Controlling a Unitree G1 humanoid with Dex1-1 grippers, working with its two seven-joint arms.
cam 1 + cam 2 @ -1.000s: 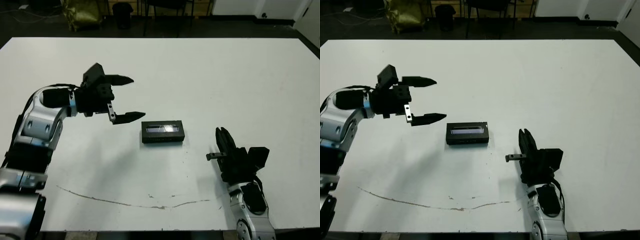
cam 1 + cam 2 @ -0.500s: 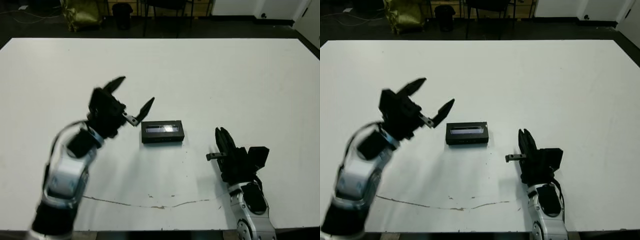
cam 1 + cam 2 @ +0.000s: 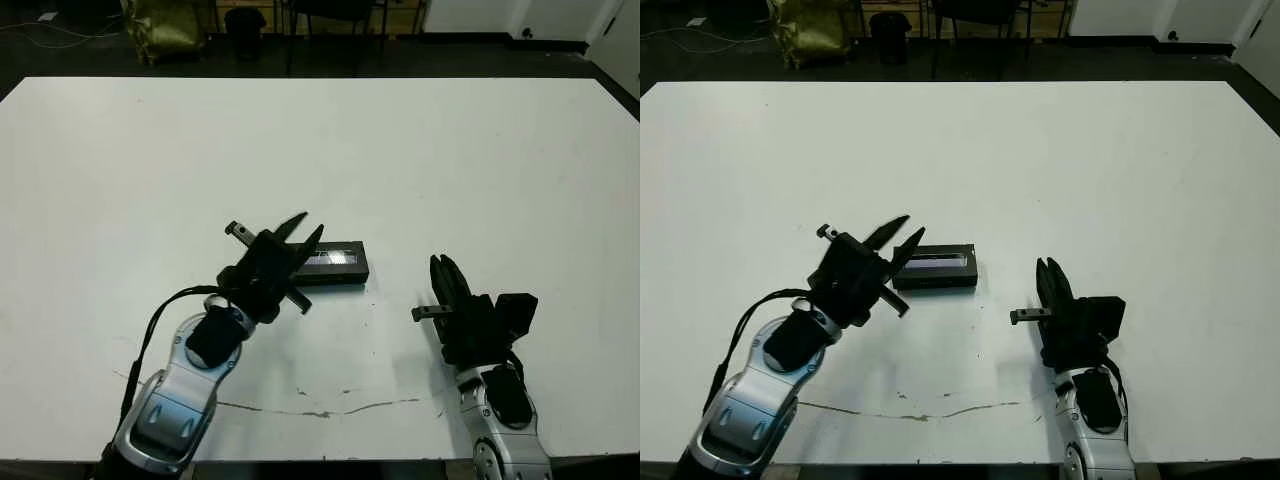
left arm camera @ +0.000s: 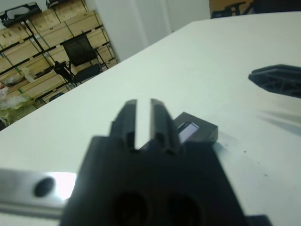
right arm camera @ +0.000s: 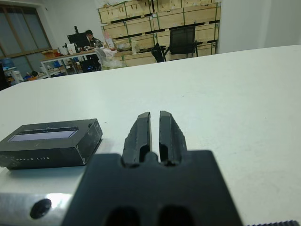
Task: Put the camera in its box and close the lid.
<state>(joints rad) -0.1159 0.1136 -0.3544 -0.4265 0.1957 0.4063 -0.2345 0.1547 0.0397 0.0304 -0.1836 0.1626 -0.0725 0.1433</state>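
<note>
The left hand hovers low at the left end of the box, its two black fingers a small gap apart and gripping nothing; its tips overlap the box's left end in the head views, though contact cannot be judged. The arm reaches up from the near left corner, forearm angled toward the bench's middle. The right hand sits near the front edge, right of the box and apart from it, fingers pressed almost together and empty, pointing away from the robot. One box is in view, near the middle of the white bench, lying flat with its long side running left to right. The lid sits on top, black with a pale glossy strip along its middle, and small pale lettering runs along the box's near side. The camera itself cannot be seen.
</note>
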